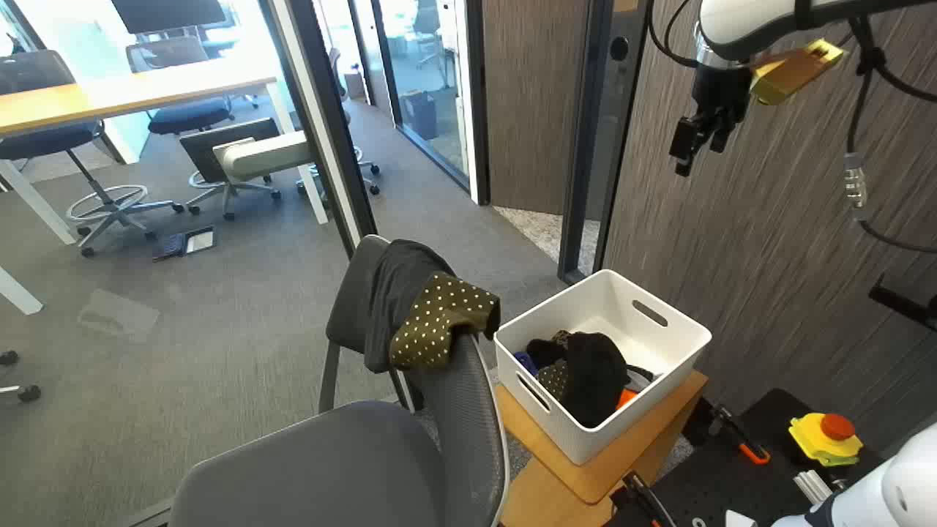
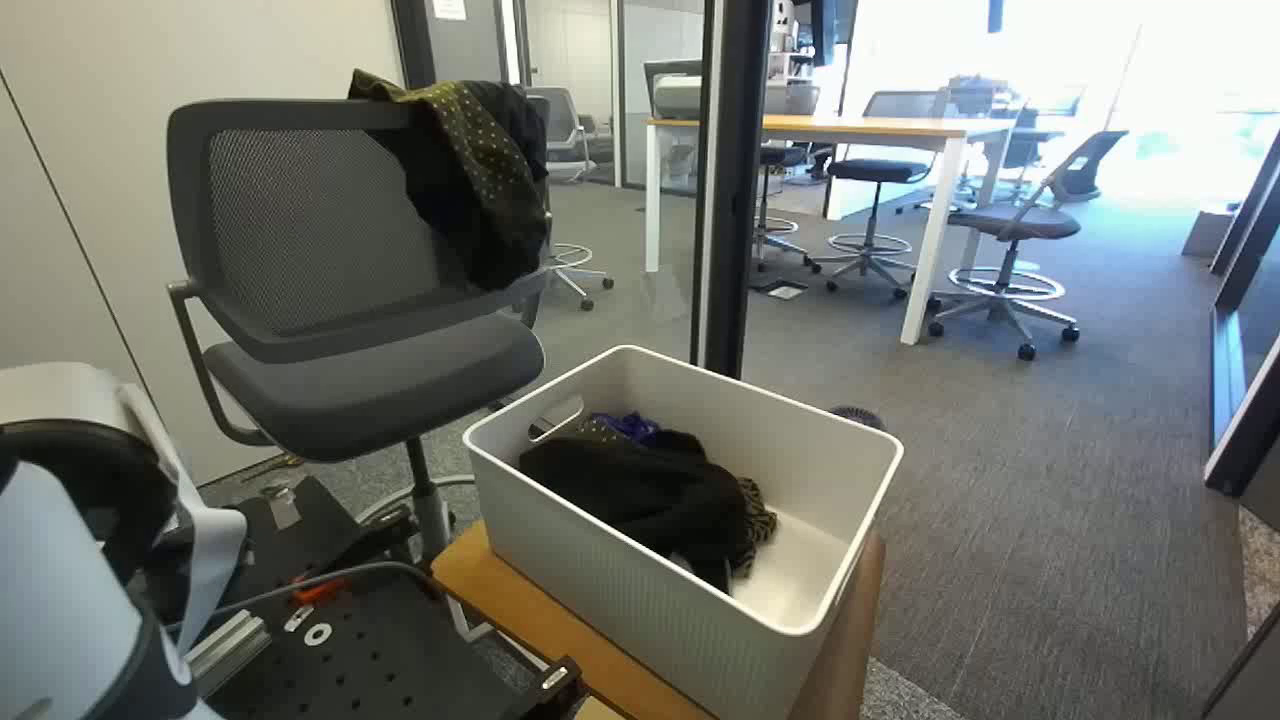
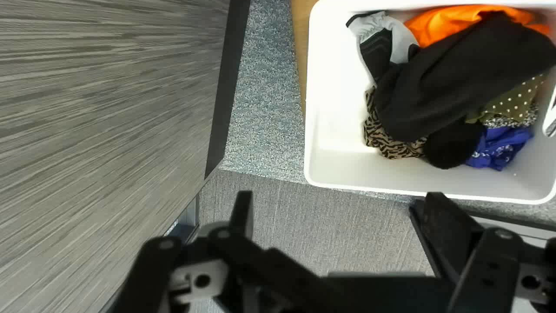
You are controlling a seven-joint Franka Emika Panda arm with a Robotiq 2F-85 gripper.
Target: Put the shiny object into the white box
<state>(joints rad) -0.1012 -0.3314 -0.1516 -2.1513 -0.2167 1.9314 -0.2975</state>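
Observation:
The shiny object is most likely the gold-olive cloth with pale dots (image 1: 450,311), draped over the chair's backrest on top of a dark garment (image 1: 388,296). It also shows in an exterior view (image 2: 490,150); it is out of the wrist view. The white box (image 1: 622,307) also shows in an exterior view (image 2: 640,600) and the wrist view (image 3: 336,167). It holds several cloths, including another dotted olive piece (image 3: 514,102) partly under a black cloth (image 3: 456,80). My gripper (image 1: 700,150) is open and empty, high near the wall; its fingers (image 3: 334,195) are wide apart.
The box stands on a wooden stand (image 1: 545,468) beside the grey chair (image 2: 320,230). A wood-patterned wall (image 1: 681,241) rises behind the box and the gripper. A black platform (image 2: 400,650) with a yellow-red emergency button (image 1: 827,437) lies near the robot base. A glass partition post (image 2: 728,200) stands beyond the box.

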